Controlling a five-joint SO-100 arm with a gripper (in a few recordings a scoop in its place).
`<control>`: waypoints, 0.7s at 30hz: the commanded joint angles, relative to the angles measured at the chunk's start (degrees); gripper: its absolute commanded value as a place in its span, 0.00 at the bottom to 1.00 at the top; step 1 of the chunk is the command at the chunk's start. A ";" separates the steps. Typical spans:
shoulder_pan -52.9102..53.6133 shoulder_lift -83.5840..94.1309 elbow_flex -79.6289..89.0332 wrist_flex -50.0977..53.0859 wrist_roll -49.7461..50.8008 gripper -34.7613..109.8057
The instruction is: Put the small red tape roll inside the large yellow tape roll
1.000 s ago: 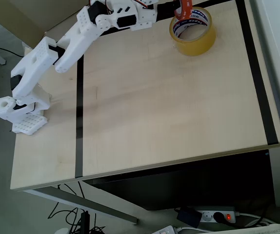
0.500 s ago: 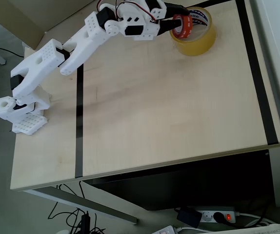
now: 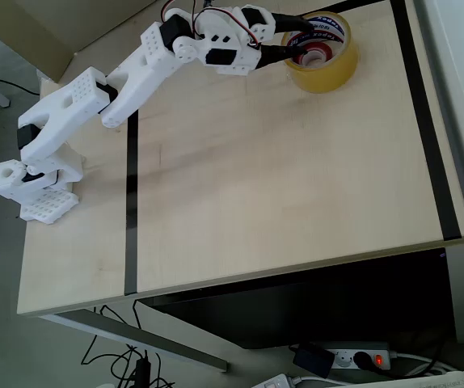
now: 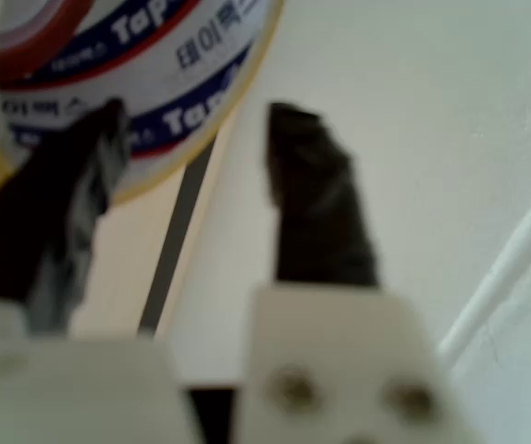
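Office or lab: pale desk [image 3: 280, 186], floor power strip [image 3: 353, 356].

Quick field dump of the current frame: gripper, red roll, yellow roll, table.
gripper: open, fingers apart with nothing between them in the wrist view, reaching over the yellow roll
red roll: lying inside the yellow roll's core, released
yellow roll: flat on the table, top right in the overhead view
table: light wood with black tape lines
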 commanded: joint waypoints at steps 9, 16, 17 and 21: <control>9.93 21.80 -6.42 25.75 3.87 0.24; 17.49 39.29 6.59 42.01 4.22 0.24; 17.93 44.56 14.06 42.01 4.22 0.24; 18.46 60.73 35.07 42.01 2.81 0.24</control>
